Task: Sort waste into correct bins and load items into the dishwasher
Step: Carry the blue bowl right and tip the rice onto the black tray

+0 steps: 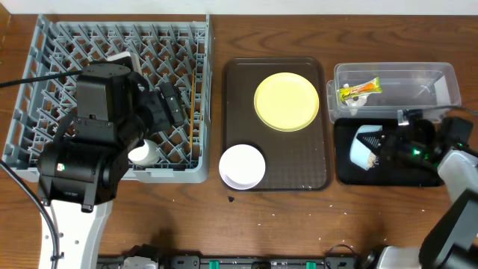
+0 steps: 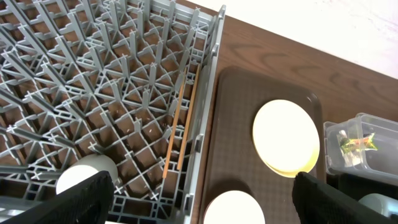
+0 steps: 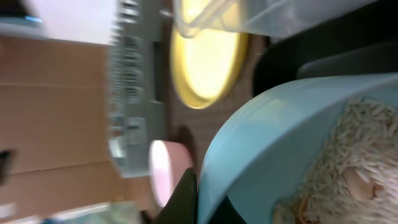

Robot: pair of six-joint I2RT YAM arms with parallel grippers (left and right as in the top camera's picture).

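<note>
1. Holding pale rice scraps [image 3: 348, 162] against its inner wall, the light blue bowl [image 1: 364, 146] is tipped on its side over the black tray [image 1: 351, 173] at the right end of the counter [image 1: 299, 224].
2. The right claw [image 1: 382, 149] is clamped on the bowl's rim. In the wrist view one dark finger [image 3: 183, 199] lies against the outside of the rim.
3. The clear box [image 1: 448, 75] stands just behind the black tray and holds the crumpled yellow-green-orange wrapper [image 1: 358, 90] near its left end.
4. The brown serving tray [image 1: 299, 161] lies mid-counter. The yellow plate [image 1: 287, 101] lies flat in its far half, and the white bowl [image 1: 242, 166] sits at its near left corner, overhanging the edge.
5. The grey dish rack [image 1: 45, 67] fills the left side. The wooden chopsticks [image 2: 180, 130] lie along its right wall, and the small white cup [image 2: 84, 174] rests among the pegs near the front.
6. The left claw [image 2: 202, 186] hangs above the rack's right front part, its fingers spread wide with nothing between them.
</note>
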